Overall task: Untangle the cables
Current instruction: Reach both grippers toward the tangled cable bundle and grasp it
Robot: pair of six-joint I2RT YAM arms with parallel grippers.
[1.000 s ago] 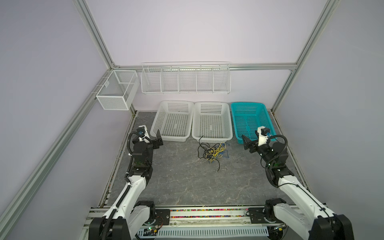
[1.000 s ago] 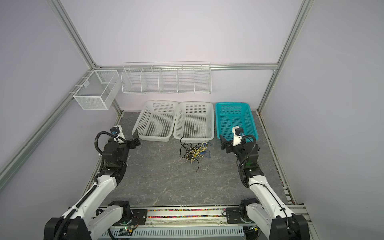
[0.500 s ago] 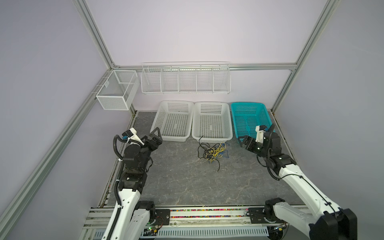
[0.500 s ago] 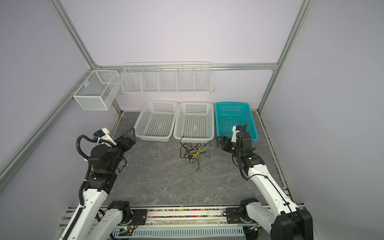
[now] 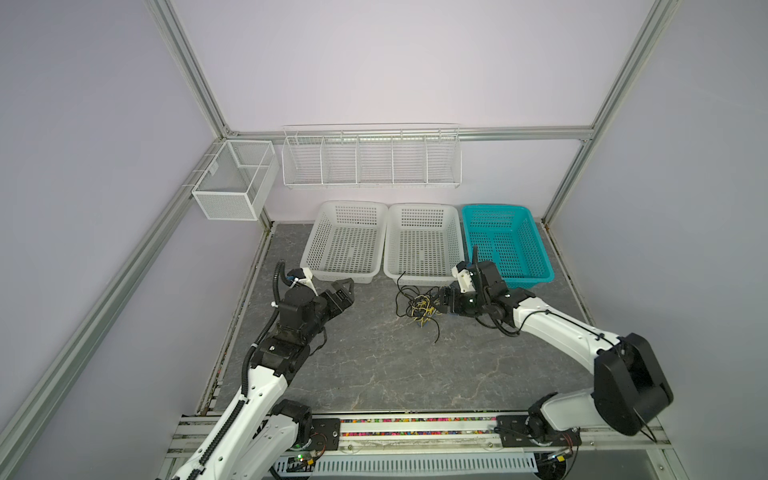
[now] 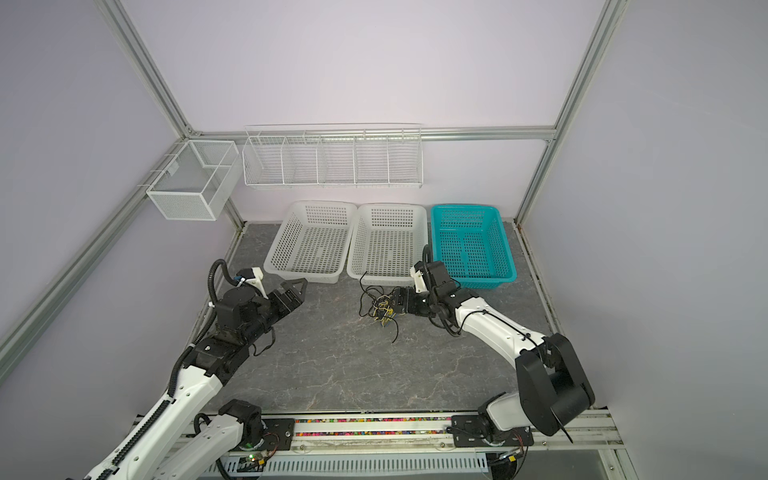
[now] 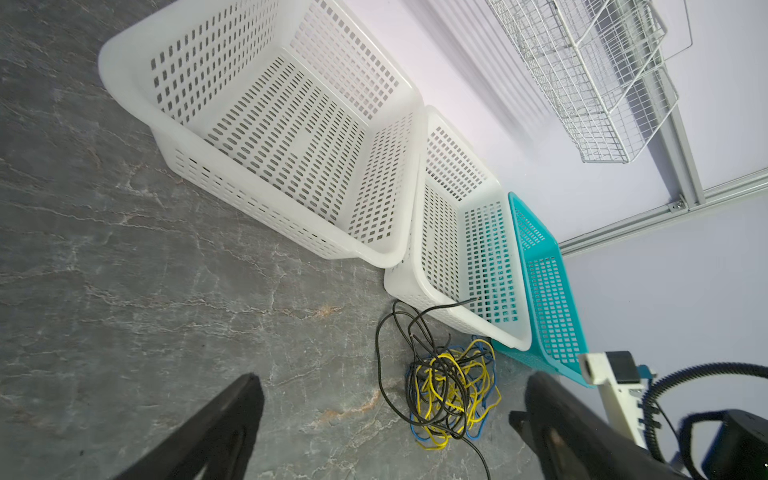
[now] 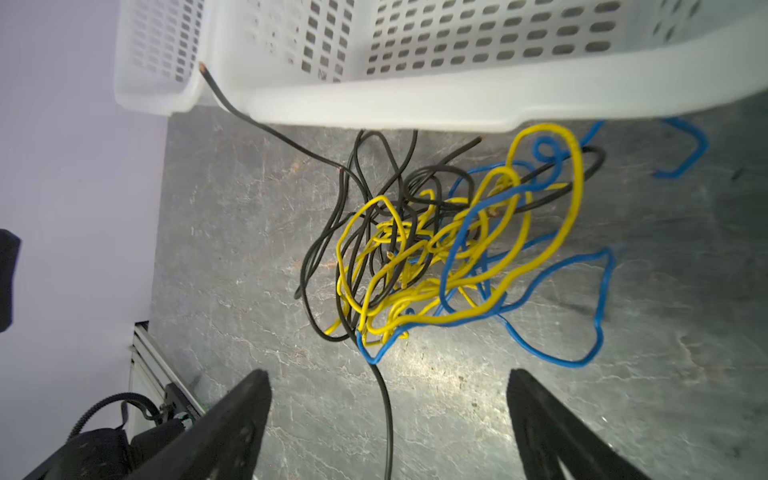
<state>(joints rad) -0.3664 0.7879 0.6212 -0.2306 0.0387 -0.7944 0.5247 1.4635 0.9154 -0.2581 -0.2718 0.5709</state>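
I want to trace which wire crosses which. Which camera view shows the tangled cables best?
The right wrist view: the cables fill the frame, and black, yellow and blue strands can be told apart. The left wrist view shows them smaller, farther off. In both top views they are only a small knot.

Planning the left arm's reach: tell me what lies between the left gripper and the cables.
Only bare table separates the left gripper from the cables, as a top view shows.

Robot lab, alu-frame cell (image 5: 199,89), bench rail (image 5: 415,441)
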